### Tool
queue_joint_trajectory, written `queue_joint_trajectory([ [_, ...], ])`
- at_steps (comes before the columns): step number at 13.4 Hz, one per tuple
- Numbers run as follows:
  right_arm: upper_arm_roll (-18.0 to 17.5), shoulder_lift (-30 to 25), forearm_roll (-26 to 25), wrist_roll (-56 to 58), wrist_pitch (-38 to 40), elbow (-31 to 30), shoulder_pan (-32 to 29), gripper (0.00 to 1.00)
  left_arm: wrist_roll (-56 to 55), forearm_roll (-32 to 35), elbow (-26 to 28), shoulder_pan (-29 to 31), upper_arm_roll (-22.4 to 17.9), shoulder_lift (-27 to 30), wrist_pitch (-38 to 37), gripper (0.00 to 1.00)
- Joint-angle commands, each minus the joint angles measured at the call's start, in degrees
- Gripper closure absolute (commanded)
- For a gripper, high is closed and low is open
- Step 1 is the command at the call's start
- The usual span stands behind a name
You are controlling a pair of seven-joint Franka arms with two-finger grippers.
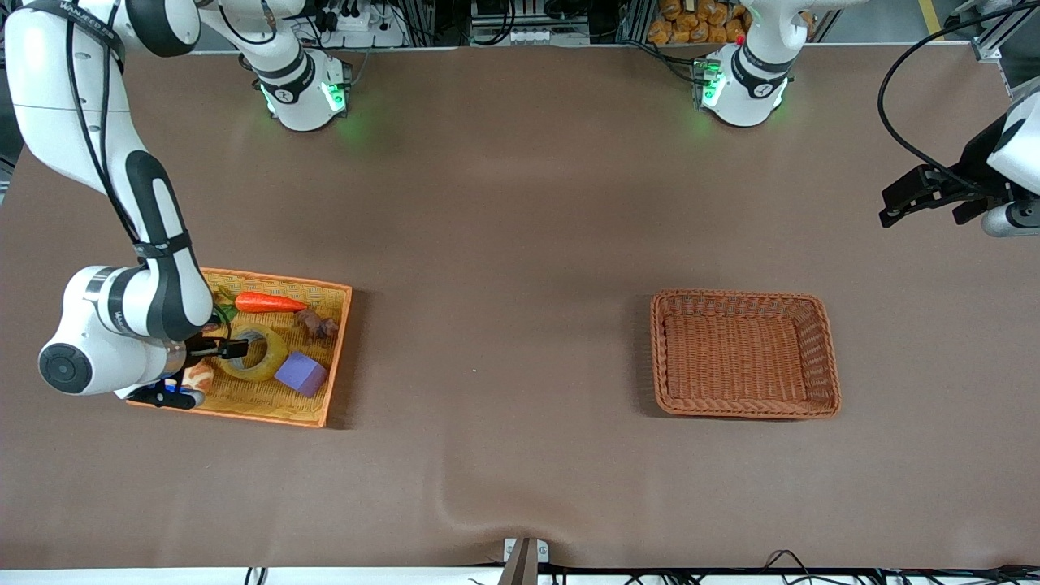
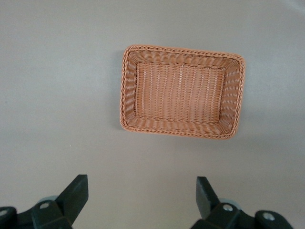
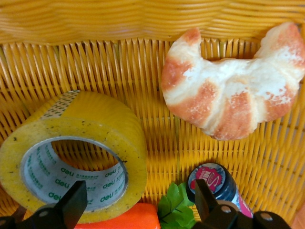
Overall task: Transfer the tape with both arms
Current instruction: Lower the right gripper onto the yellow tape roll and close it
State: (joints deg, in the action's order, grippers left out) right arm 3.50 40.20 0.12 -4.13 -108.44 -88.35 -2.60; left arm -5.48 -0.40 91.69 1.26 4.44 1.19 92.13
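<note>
The tape (image 1: 258,354), a yellowish roll with a grey-white core, lies flat in the orange tray (image 1: 340,341) at the right arm's end of the table. My right gripper (image 1: 227,349) is low over it and open. In the right wrist view the tape (image 3: 71,157) lies under my right gripper (image 3: 138,200): one finger (image 3: 74,202) is over the core hole, the other finger (image 3: 202,195) is outside the roll by a bottle cap. My left gripper (image 1: 922,203) is open and empty, up over the left arm's end of the table, where that arm waits. It also shows in the left wrist view (image 2: 141,191).
The tray also holds a carrot (image 1: 270,303), a purple block (image 1: 301,374), a croissant (image 3: 233,90), a red-capped bottle (image 3: 212,180) and a dark small object (image 1: 318,325). An empty brown wicker basket (image 1: 825,357) stands toward the left arm's end and shows in the left wrist view (image 2: 125,90).
</note>
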Motion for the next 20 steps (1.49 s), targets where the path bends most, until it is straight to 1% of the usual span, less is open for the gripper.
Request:
queue_joint_trajectory([
  [1,-0.3,-0.2,0.1,-1.5,0.1,-0.2,-0.1,0.00,-0.8,0.1,0.4,0.1,0.3,0.3,0.6,0.00],
  [4,-0.3,0.0,0.1,-1.5,0.1,-0.5,-0.4,0.00,-0.8,0.1,0.4,0.2,0.3,0.3,0.7,0.00],
  [7,-0.3,0.2,0.2,-4.2,-2.8,-2.3,-0.7,0.00,-0.8,0.1,0.6,0.2,0.3,0.3,0.8,0.00],
  [9,-0.3,0.2,0.4,-4.4,-3.2,-2.4,-0.7,0.00,-0.8,0.1,1.3,0.3,0.4,0.4,0.9,0.00],
  [11,-0.3,0.2,3.5,-5.5,-4.3,-2.4,-1.0,0.00,-0.8,0.1,1.3,0.3,0.4,0.4,1.0,0.00],
  [17,-0.3,0.2,3.6,-7.0,-6.0,-3.5,-0.7,0.00,-0.8,0.1,1.9,0.2,0.4,0.7,1.4,0.00],
  [18,-0.2,0.1,3.5,-7.0,-6.9,-4.2,-0.4,0.14,-0.8,0.1,2.0,0.3,0.4,0.7,1.4,0.00],
  [19,-0.2,0.0,3.3,-7.0,-7.0,-4.3,-0.4,0.43,-0.8,0.1,2.0,0.3,0.4,0.7,1.4,0.00],
  [20,-0.1,-0.1,3.1,-7.1,-6.9,-4.3,-0.5,0.78,-0.8,0.1,2.0,0.3,0.4,0.7,1.5,0.00],
])
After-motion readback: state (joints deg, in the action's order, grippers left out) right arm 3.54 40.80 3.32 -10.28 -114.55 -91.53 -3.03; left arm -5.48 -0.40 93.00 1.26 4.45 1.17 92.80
